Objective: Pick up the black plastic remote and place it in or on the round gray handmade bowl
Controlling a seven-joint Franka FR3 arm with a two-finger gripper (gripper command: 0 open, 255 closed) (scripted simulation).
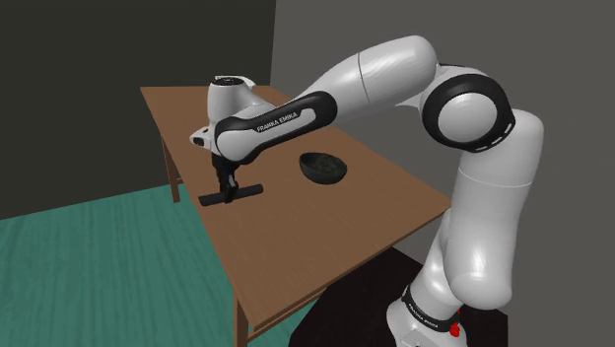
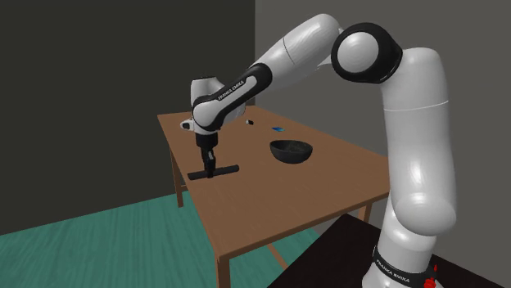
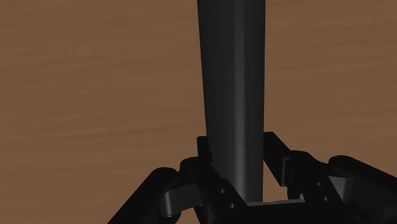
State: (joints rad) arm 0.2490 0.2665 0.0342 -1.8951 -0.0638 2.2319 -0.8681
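Now the all-black two-finger gripper points straight down at the near left part of the brown wooden table. Its 2 fingers are closed on the middle of the long black bar-shaped remote, which lies level at the tabletop; I cannot tell whether it still touches the wood. To the right, well apart from it, the round dark grey bowl stands upright on the table.
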